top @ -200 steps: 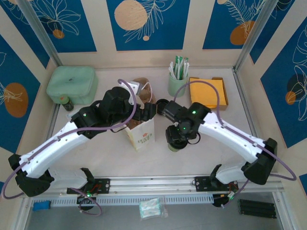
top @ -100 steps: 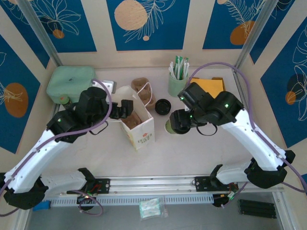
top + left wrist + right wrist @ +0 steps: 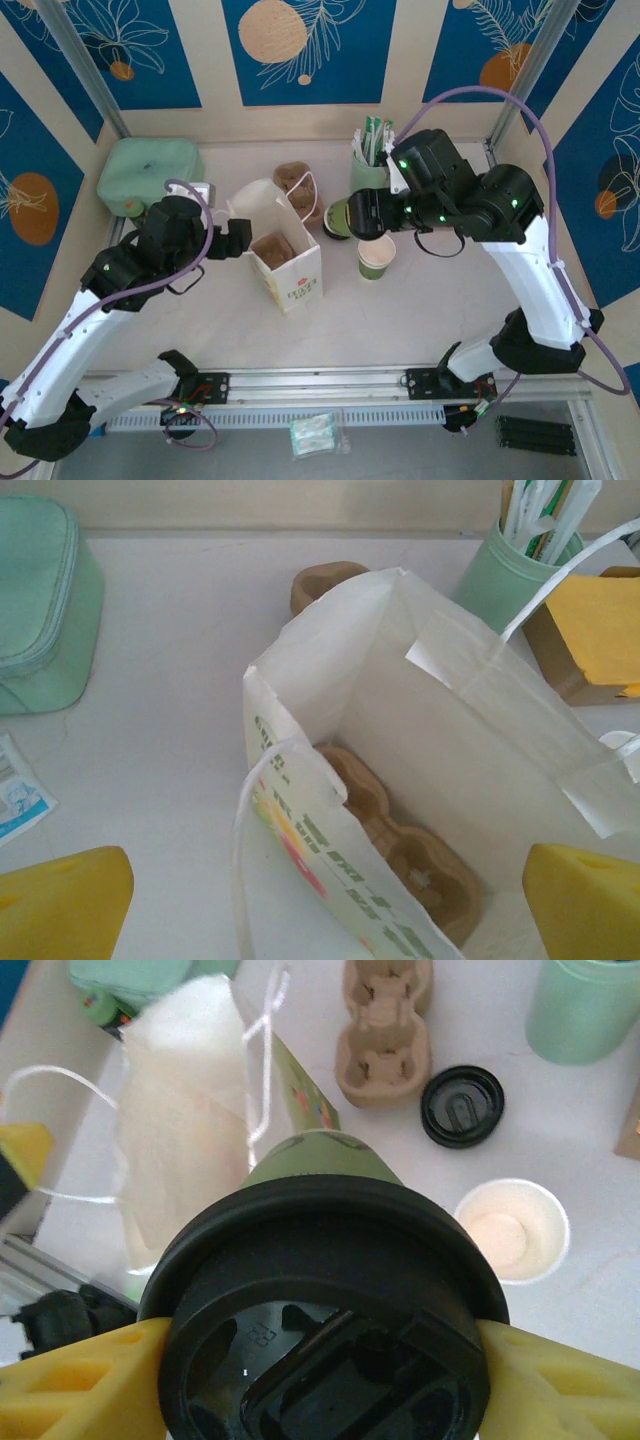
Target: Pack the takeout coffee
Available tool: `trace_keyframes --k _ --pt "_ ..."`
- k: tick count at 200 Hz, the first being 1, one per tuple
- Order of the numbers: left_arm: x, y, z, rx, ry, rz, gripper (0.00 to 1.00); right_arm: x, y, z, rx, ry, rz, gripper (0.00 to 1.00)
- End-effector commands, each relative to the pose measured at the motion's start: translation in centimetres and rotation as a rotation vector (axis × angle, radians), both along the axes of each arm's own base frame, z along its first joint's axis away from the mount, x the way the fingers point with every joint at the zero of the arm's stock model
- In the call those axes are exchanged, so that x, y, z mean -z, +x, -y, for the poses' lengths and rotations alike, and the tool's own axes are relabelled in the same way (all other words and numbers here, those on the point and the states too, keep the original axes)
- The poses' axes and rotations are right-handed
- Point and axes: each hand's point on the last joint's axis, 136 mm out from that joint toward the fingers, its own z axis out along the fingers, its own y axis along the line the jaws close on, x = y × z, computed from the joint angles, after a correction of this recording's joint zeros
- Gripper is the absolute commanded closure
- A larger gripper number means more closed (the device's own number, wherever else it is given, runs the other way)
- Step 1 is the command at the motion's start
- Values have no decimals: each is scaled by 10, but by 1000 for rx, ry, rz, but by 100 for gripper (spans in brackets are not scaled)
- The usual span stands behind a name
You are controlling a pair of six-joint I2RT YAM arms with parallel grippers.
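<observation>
**The coffee hangs just to the right of the open bag**

On the pale table [image 3: 200,320] the biggest thing is the white paper bag [image 3: 290,262]. It stands up in the middle with its mouth wide open. A brown cardboard cup holder [image 3: 400,835] lies at the bottom of it.

The left gripper [image 3: 233,240] sits just beside the bag's left side. Its jaws are spread as wide as they go, and it has nothing in them. I cannot tell if it touches the paper.

The right gripper [image 3: 350,213] is up in the air on the bag's right side. Its yellow fingers [image 3: 80,1380] press in from both sides on the takeout coffee [image 3: 330,1290], right at the black lid. So the cup is off the table and in that hand.

The lid faces back at the hand. The green bottom points away from it, down toward the table, and I think the cup is tipped a bit.

The bag's mouth lies to the left of the cup. It is near, but the cup is not over it yet. So this looks like the right arm's job: go left over the mouth, then down, bottom first.

A paper cup with no lid [image 3: 377,257] stands on the table, just nearer to the arms' bases than the held cup. A loose black lid [image 3: 462,1106] lies flat close by. Neither one is the coffee to pack.
</observation>
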Motion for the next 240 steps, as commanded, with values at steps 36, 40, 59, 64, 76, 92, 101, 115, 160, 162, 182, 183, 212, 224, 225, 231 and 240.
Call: trace_keyframes --k 36,40,59,64,76,92,101,115,160,162,182,183,212,224,225,231,240 --pt "18 -8 -11 -29 -1 -35 0 -19 7 -62 -147 56 21 32" --pt "18 -9 -11 -28 -1 -36 0 -19 8 -66 -153 58 19 32" --pt "19 -11 -12 -28 -8 -31 5 -12 12 -86 -179 49 8 32" --pt "19 -11 -12 -25 -9 -31 6 -10 14 -90 -180 45 4 33" --pt "19 -12 -11 -19 -12 -30 10 -1 19 -99 -182 29 -10 32" --pt "18 -13 -11 -11 -11 -29 14 9 25 -108 -181 8 -26 33" --pt "18 -14 -11 -6 -8 -30 17 13 26 -112 -184 0 -31 33" --pt "18 -15 -11 2 -4 -31 21 21 29 -119 -186 -14 -43 33" --pt "20 -16 -4 42 -8 -40 43 45 33 -138 -200 -66 -74 34" --pt "20 -17 -4 45 -8 -41 44 45 33 -138 -201 -67 -75 34" --pt "21 -18 -1 61 -16 -46 56 53 34 -144 -207 -84 -86 34" --pt "21 -18 -1 61 -15 -47 56 53 34 -144 -206 -85 -85 34" --pt "21 -21 4 89 -35 -49 72 66 36 -151 -205 -115 -99 34" --pt "21 -22 6 99 -47 -50 77 71 37 -153 -204 -131 -105 35" --pt "21 -22 6 100 -48 -50 77 71 37 -153 -204 -131 -105 35" --pt "21 -23 7 104 -54 -51 79 74 37 -154 -202 -139 -108 34" --pt "20 -24 8 110 -64 -49 82 78 38 -156 -200 -150 -109 35"
